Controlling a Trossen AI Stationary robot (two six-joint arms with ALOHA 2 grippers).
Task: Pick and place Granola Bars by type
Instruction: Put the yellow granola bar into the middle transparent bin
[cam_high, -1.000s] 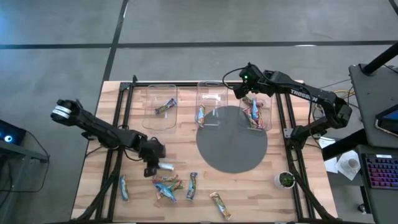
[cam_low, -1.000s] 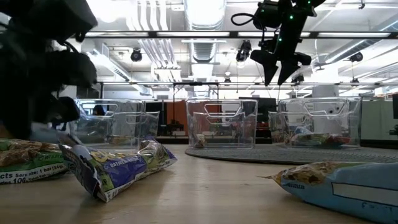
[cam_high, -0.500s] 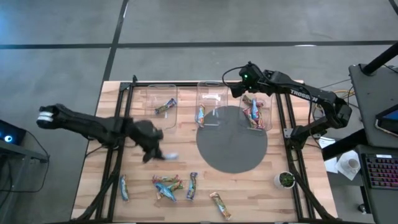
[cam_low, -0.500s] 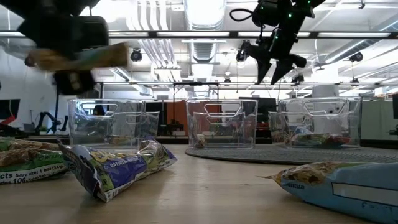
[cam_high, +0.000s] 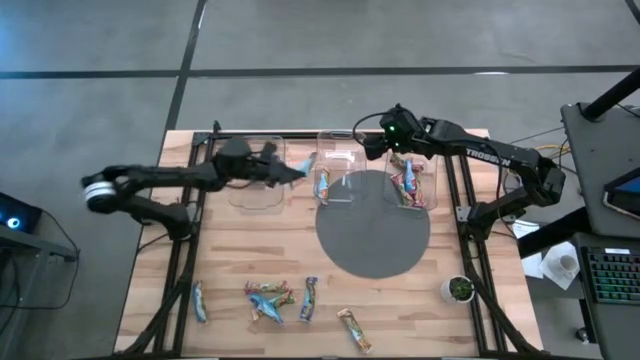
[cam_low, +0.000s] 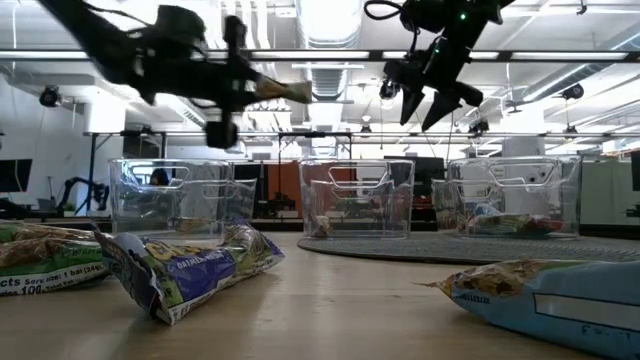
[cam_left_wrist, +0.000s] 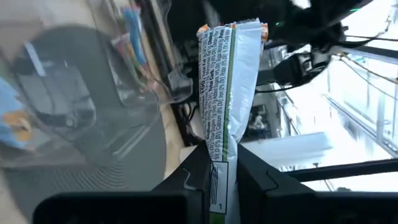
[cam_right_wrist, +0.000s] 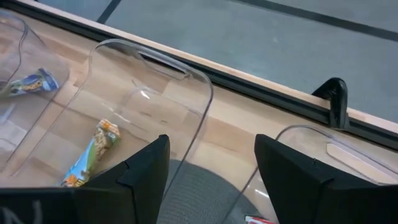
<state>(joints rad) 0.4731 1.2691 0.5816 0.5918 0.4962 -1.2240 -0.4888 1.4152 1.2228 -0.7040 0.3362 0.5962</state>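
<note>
**Ana:** Left tool (cam_high: 285, 171) first, upper left of the high view, and it's clenched on a granola bar (cam_high: 296, 169)! You can see it in the left wrist view, the wrapper (cam_left_wrist: 227, 93) pinched at one end between both fingers (cam_left_wrist: 193, 174) and sticking straight out ahead of them.

**Ben:** Where's it hanging, Ana?

**Ana:** Over the right edge of the left bin (cam_high: 256, 171), with the bar's free end poking toward the middle bin (cam_high: 338, 166). Long axis runs left to right across the frame, in line with the arm. That's the relation to watch: the bar points at the gap between the two bins, so I'd judge the drop depends on which bin the tool ends up over.

**Ben:** And the rest of the bars?

**Ana:** One multicoloured bar (cam_high: 322, 184) lies in the middle bin, a few more sit in the right bin (cam_high: 432, 180), and a loose scatter (cam_high: 270, 298) waits along the lower centre of the bench (cam_high: 300, 240).

**Ben:** Right tool?

**Ana:** Right tool (cam_high: 380, 143), upper centre-right, between the middle and right bins, fingers spread and empty. Left arm is the one doing the carrying.
</note>
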